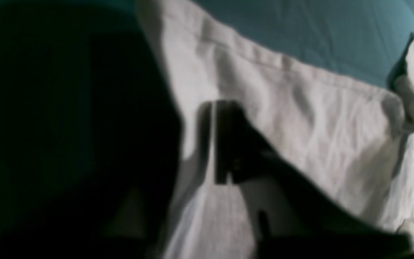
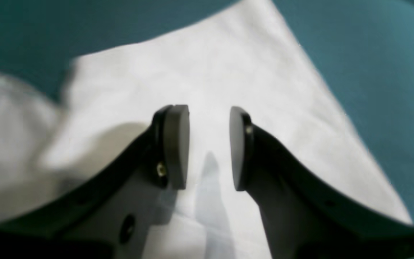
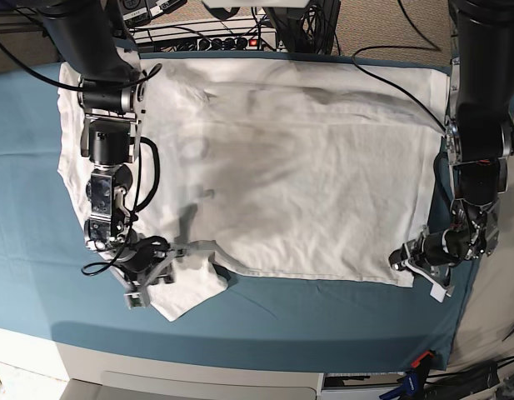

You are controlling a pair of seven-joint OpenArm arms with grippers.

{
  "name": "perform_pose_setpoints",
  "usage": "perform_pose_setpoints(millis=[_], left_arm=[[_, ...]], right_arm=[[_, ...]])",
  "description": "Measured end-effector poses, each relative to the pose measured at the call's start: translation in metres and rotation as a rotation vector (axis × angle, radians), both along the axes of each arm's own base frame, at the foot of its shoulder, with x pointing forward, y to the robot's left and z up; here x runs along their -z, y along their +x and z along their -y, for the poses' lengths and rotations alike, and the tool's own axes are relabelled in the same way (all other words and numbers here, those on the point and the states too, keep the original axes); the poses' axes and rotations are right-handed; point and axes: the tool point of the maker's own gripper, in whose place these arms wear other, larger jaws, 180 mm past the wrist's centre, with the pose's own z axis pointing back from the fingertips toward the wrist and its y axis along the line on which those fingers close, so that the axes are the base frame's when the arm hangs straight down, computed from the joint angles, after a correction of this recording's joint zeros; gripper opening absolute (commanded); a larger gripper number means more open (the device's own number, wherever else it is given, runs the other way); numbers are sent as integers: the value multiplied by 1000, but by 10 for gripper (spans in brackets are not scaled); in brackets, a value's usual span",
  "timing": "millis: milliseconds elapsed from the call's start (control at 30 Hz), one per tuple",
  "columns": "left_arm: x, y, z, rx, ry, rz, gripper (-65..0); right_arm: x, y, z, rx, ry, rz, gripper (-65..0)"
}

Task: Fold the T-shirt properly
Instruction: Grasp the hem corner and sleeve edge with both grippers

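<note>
White cotton fills the middle of the table: the T-shirt (image 3: 298, 183) lies spread flat and wide on the teal cloth (image 3: 32, 233), thin, softly wrinkled, its hemmed edge running along the near side. One short sleeve (image 3: 190, 287) sticks out at the near corner by the right arm, mostly flat, with a fold where it meets the body. The right gripper (image 2: 208, 147) hovers over that sleeve corner, its jaws parted with a clear gap, smooth dark flat pads (image 2: 176, 144) facing each other and nothing between them, only white fabric beneath. At the opposite near corner the left gripper (image 3: 415, 262) sits right at the shirt's hemmed edge. Its wrist view is dark and blurred; the jaws look nearly together with a thin pale strip between them, but I cannot tell whether they grip the fabric. Black cables (image 3: 381, 67) trail across the shirt's far side.
</note>
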Motion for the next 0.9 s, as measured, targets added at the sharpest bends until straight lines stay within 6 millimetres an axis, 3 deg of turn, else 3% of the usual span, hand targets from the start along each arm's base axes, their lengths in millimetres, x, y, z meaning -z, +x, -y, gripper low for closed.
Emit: perform_pose_setpoints(millis=[267,333,500,700,800,900], left_arm=[[-19,11,-24,-27,33,48,-599],[-21,13,-22,-23,29,55,-650],[-20,13,-18,-16,25,53,-650],[-20,13,-18,-11,24,58,-650],[-20,13,-18,-11,24,57,-650],[-21,12,-17,-8,20,57,-650]], right_arm=[[-13,-5,72,198,9,28,-456],[-17,-7,86,247,46,44,-456],[-29,-14,125,353,106,85,-456],[-56,-32,199,534,223,150,-456],[-37,-44,216,600,345,123,-456],[4,-56,198,596,465,40,-456]])
